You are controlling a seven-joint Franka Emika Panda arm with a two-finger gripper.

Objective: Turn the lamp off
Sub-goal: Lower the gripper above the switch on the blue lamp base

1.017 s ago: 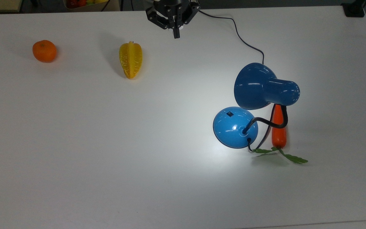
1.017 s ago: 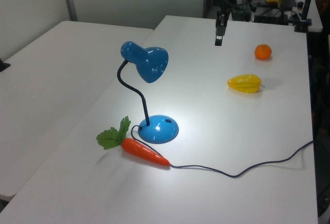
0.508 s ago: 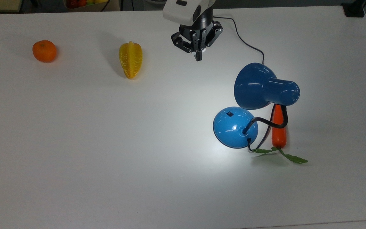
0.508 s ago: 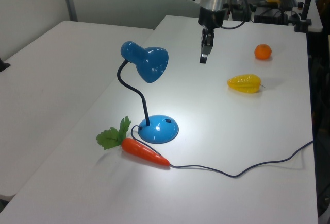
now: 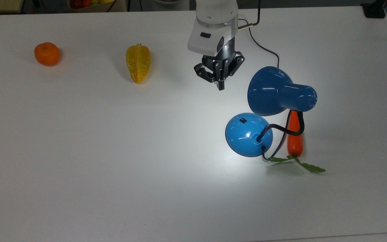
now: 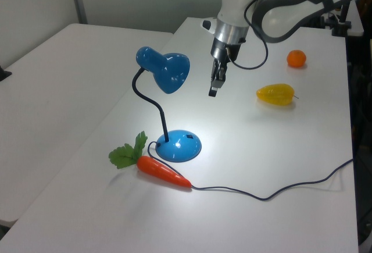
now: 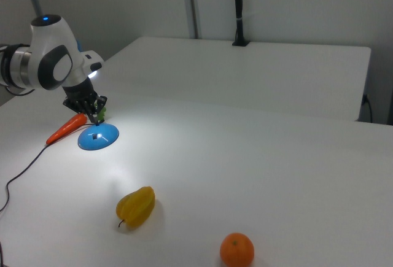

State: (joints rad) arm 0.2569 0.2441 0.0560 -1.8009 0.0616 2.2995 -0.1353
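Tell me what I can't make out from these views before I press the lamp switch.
- The lamp switch: too small in the top view to read its rocker position.
- Carrot: its upper end is hidden under the lamp shade in the top view.
- Lamp shade in the right view: covered by the arm.
- End effector: its height above the table can't be judged from the top view.
- Cord: runs off the left view's right edge.

Glossy blue lamp (image 5: 274, 101), orange carrot (image 5: 294, 139) with green leaves, yellow starfruit (image 5: 138, 63), orange tangerine (image 5: 47, 53), white table (image 5: 113, 168).
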